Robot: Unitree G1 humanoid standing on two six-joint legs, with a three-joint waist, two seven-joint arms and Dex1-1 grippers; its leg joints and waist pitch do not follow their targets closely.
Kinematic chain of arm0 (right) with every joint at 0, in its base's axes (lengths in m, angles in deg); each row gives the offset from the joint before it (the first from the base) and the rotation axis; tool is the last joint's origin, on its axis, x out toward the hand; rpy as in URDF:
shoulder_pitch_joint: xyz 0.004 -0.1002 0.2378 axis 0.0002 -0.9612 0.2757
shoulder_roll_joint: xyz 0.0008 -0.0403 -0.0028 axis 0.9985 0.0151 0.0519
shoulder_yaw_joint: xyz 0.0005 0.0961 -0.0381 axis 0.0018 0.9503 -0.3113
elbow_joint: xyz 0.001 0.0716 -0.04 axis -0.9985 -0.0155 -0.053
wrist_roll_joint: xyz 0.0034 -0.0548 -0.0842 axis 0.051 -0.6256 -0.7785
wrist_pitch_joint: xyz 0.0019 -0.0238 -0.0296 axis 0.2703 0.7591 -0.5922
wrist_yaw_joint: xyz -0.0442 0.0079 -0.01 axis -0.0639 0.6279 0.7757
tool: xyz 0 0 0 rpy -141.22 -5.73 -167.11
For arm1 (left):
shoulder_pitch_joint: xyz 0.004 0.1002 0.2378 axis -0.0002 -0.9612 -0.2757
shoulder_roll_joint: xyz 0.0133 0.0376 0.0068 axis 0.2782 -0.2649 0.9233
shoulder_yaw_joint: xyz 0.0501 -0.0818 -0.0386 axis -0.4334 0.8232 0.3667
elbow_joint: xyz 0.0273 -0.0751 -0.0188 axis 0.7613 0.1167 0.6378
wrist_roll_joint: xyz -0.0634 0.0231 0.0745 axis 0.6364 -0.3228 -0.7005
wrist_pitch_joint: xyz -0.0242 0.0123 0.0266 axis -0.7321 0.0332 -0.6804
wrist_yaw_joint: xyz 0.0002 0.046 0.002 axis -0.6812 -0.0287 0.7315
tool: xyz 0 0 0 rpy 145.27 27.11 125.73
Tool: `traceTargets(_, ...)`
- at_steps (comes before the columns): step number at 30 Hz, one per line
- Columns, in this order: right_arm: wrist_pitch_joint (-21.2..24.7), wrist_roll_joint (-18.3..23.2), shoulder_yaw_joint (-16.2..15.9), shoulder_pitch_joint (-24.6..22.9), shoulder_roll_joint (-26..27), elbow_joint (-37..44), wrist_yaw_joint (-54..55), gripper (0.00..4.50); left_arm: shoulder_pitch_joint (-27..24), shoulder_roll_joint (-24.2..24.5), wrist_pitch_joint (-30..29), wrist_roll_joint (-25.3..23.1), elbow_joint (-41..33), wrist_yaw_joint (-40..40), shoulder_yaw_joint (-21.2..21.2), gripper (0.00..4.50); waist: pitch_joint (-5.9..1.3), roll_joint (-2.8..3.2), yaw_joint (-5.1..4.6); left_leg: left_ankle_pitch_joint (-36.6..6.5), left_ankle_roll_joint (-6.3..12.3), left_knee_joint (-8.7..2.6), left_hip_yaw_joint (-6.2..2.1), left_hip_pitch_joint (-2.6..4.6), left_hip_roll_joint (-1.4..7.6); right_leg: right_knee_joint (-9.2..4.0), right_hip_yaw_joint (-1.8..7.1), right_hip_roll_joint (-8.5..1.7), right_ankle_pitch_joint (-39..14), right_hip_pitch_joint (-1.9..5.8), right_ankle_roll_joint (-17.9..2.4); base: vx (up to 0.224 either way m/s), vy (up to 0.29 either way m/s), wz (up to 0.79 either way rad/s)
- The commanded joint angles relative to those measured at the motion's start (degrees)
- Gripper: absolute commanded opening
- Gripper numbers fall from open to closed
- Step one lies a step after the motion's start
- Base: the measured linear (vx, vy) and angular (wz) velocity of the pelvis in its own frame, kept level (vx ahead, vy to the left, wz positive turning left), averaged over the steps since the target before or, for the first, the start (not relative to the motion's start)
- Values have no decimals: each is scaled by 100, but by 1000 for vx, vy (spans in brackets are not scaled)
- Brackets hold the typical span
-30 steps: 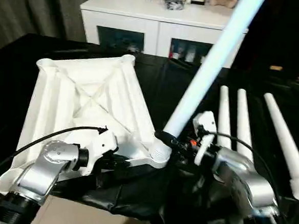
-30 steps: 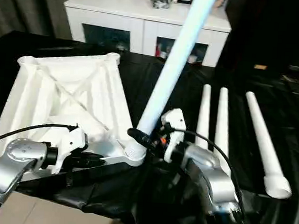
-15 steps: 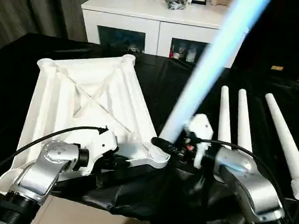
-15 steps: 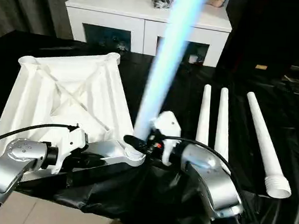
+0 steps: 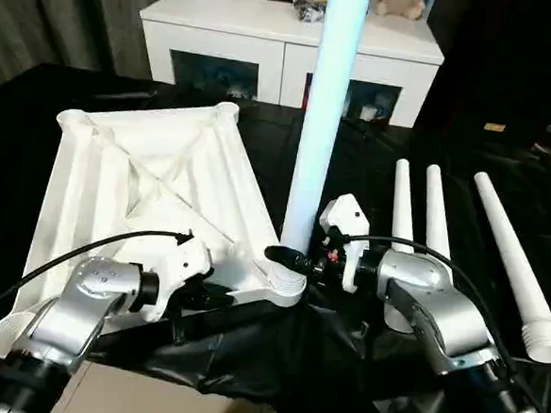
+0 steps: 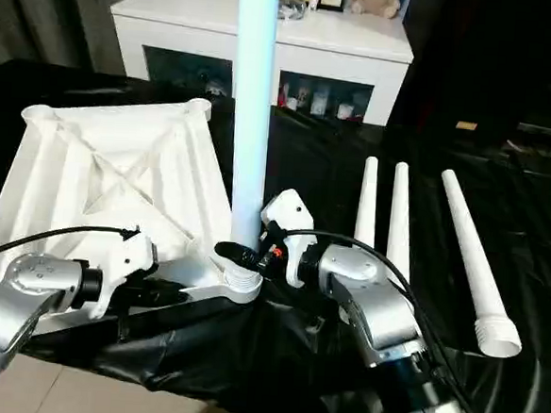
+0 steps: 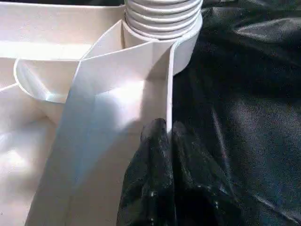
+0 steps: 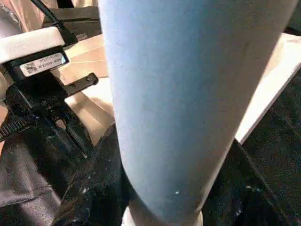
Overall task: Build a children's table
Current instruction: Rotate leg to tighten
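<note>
Change: swung from a lean toward the right, the held leg [image 5: 319, 124] now stands nearly upright over the near corner socket [image 5: 287, 281]; the right arm has come in closer to the tabletop.
Tabletop: the white tabletop [image 5: 144, 197] lies ribbed side up on the black-covered table [image 5: 94, 99], on the left half of the scene, one short side facing the white cabinet [image 5: 287, 47].
Left gripper: the left gripper [image 7: 165, 129] is pinched tight on the thin rim wall of the tabletop, just beside the near corner socket; in the left wrist view its two black fingers [image 7: 153, 141] meet on either side of that wall.
Socket and leg end: the leg's threaded end [image 7: 162, 14] sits at the mouth of the socket, threads visible above the rim; how deep it sits I cannot tell.
Right gripper: the right gripper [image 5: 291, 260] grasps the upright leg low down, just above the socket, its jaws about half spread around the tube.
Spare legs: three white legs [image 5: 435, 227] lie on the black cover to the right of the right arm, two close together and the third [image 5: 512, 266] apart on the far right, its threaded end nearest the robot.
</note>
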Motion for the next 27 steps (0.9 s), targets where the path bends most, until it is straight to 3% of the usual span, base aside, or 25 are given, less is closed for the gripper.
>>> traceTargets(1, 418, -435, -635, -448, -13, -970, -26, 182, 318, -139, 130, 163, -51, -217, 159, 0, -51, 23, 6, -2032, -145, -586, -237, -27, 460, -560, 317, -514, -2312, 42, -969, 0, 0, 0)
traceTargets(7, 382, -359, -436, -530, 25, -785, 75, 182, 538, -297, 240, 106, 159, -369, 140, 0, -42, 48, -32, -2230, -194, -596, -244, -8, 457, -609, 327, -493, -2641, -8, -800, 0, 0, 0)
traceTargets(8, 397, -349, -429, -534, 22, -750, 80, 182, 567, -317, 243, 118, 179, -375, 149, 0, -58, 220, -22, -2230, -248, -603, -263, 6, 460, -588, 331, -499, -2530, -10, -818, 0, 0, 0)
traceTargets(9, 397, -349, -429, -534, 22, -750, 80, 182, 567, -317, 243, 118, 179, -375, 149, 0, -64, 110, -55, -2138, -216, -593, -237, -23, 458, -588, 320, -472, -2247, 9, -870, 0, 0, 0)
traceTargets(13, 411, -356, -441, -537, 35, -706, 109, 182, 600, -318, 258, 149, 229, -349, 176, 0, -62, 177, -48, -2120, -216, -595, -232, -26, 457, -570, 316, -472, -2033, 29, -1000, 0, 0, 0)
traceTargets(14, 386, -363, -435, -545, 40, -702, 130, 182, 596, -306, 277, 147, 256, -305, 163, 0, -77, 309, -67, -2053, -244, -582, -227, -25, 446, -554, 315, -462, -1739, 47, -1073, 0, 0, 0)
traceTargets(15, 386, -363, -435, -545, 40, -702, 130, 182, 596, -306, 277, 147, 256, -305, 163, 0, -74, 268, -72, -2048, -223, -582, -212, -30, 442, -571, 307, -449, -1701, 53, -1090, 0, 0, 0)
traceTargets(17, 344, -375, -411, -543, 35, -725, 156, 182, 600, -306, 309, 137, 315, -262, 141, 0, -72, 264, -79, -2053, -180, -574, -212, -27, 439, -567, 309, -457, -1836, 56, -1104, 0, 0, 0)
traceTargets(18, 328, -382, -404, -543, 29, -738, 155, 182, 610, -320, 329, 132, 353, -260, 132, 0, -73, 230, -83, -2047, -166, -571, -208, -31, 440, -576, 312, -460, -1891, 57, -1097, 0, 0, 0)
traceTargets(19, 325, -385, -402, -546, 24, -736, 154, 182, 607, -330, 337, 131, 361, -265, 128, 0, -67, 261, -74, -2063, -169, -573, -216, -27, 443, -578, 317, -470, -1967, 48, -1090, 0, 0, 0)
traceTargets(20, 332, -390, -403, -542, 18, -722, 152, 182, 598, -344, 347, 127, 370, -271, 124, 0, -67, 204, -89, -2084, -151, -576, -213, -29, 451, -593, 313, -463, -2089, 43, -1049, 0, 0, 0)
traceTargets(21, 332, -390, -403, -542, 18, -722, 152, 182, 598, -344, 347, 127, 370, -271, 124, 0, -64, 243, -79, -2096, -160, -581, -227, -28, 455, -582, 317, -474, -2132, 39, -1041, 0, 0, 0)
traceTargets(23, 320, -407, -403, -508, 22, -728, 150, 182, 563, -361, 351, 125, 362, -289, 132, 0, -65, 186, -98, -2112, -143, -584, -220, -34, 458, -596, 316, -467, -2220, 30, -994, 0, 0, 0)
traceTargets(25, 295, -425, -401, -475, 36, -747, 166, 182, 530, -359, 355, 116, 347, -312, 139, 0, -63, 207, -93, -2118, -143, -585, -225, -28, 460, -598, 322, -478, -2277, 20, -982, 0, 0, 0)
traceTargets(26, 222, -471, -373, -394, 90, -782, 279, 182, 471, -349, 343, 112, 327, -357, 157, 0, -47, 155, -94, -2149, -125, -589, -239, -48, 461, -597, 328, -489, -2464, 13, -933, 0, 0, 0)
traceTargets(27, 222, -471, -373, -394, 90, -782, 279, 182, 471, -349, 343, 112, 327, -357, 157, 0, -58, 171, -94, -2151, -137, -589, -232, -31, 461, -611, 328, -493, -2518, 1, -913, 0, 0, 0)
